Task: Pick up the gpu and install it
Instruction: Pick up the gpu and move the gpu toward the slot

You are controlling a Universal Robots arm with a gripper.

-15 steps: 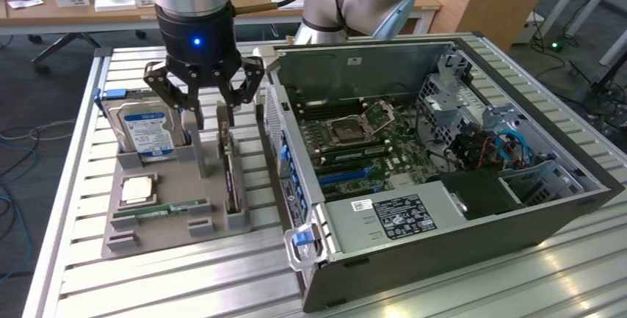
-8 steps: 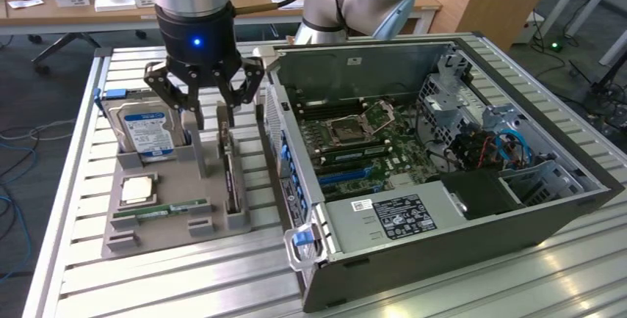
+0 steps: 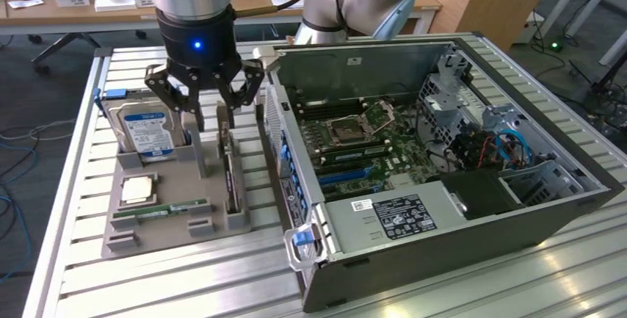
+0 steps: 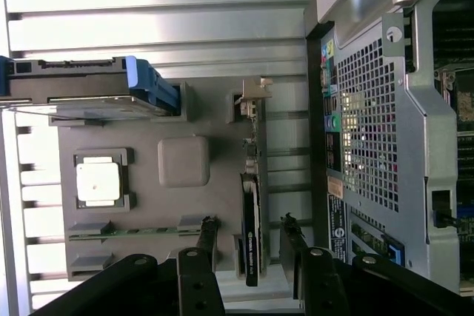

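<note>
In the tray slot nearest the case, the gpu [image 3: 231, 175] stands on its long edge, its silvery bracket [image 4: 252, 98] at the end nearer the drive [image 3: 147, 128], and nothing holds it yet. Standing so, it offers both flat faces to a grasp from above, which is likely why the slot props it upright. The gripper [image 3: 217, 116] hangs over it with fingers [image 4: 208, 233] spread wide, one to each side of the card. In the wrist view a bare gap shows between each finger and the card, so they straddle it without pinching.

The grey tray [image 3: 176, 186] gives each part its own seat. The ram [image 3: 161, 210] stands on its long edge in its holders, the cpu [image 3: 137, 188] sits in a square pocket, and the drive stands upright at the far end, apart from the fingers. Just beside the tray, on the exterior view's right, the case [image 3: 441, 248] lies on its side with the panel off. The board [image 3: 363, 138] therefore faces up, and its slots can probably be reached straight down. All of it rests on a slatted table [image 3: 176, 288].
</note>
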